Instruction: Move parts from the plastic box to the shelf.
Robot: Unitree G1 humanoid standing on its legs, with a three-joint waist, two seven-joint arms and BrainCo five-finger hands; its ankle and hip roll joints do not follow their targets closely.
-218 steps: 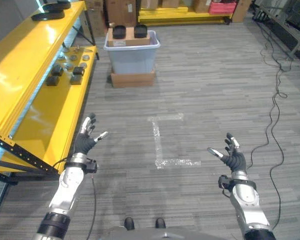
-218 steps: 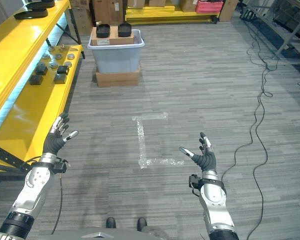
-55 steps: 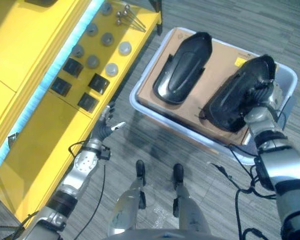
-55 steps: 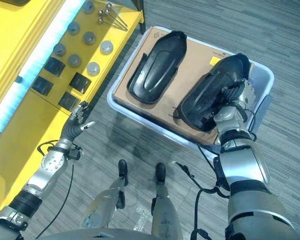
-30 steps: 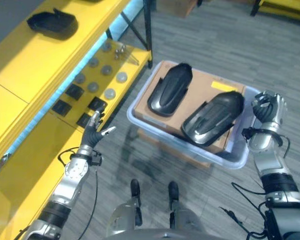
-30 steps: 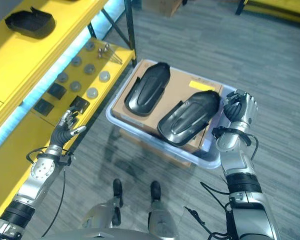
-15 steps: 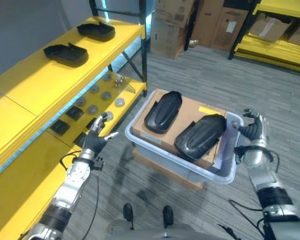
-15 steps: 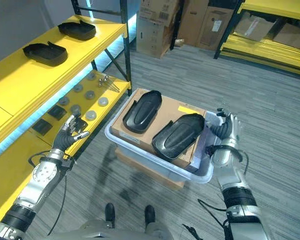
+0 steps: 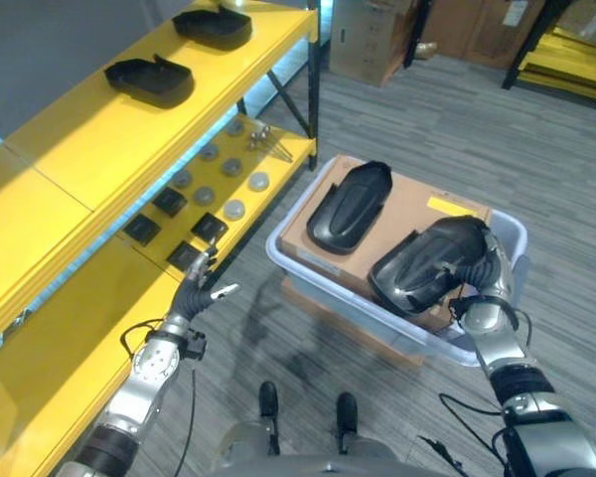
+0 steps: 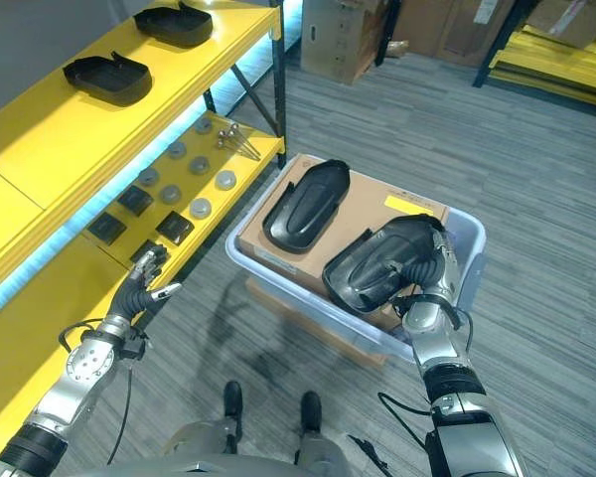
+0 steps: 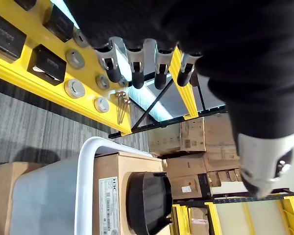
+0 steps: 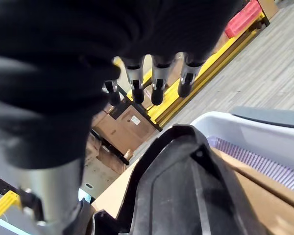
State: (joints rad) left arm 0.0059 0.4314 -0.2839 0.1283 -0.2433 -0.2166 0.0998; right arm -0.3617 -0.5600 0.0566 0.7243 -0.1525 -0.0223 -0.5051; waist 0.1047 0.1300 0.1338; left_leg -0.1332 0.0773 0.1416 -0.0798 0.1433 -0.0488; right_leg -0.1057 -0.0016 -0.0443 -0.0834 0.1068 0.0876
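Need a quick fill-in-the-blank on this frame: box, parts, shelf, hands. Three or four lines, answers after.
1. Inside the plastic box, the two black parts rest on a sheet of ____.
2. The right hand is at the black part nearer the robot, while the ____ hand hangs open beside the shelf.
3. The shelf's top level already carries ____ black parts.
4. The plastic box stands on a ____ box on the floor.

Missing words: cardboard; left; two; cardboard
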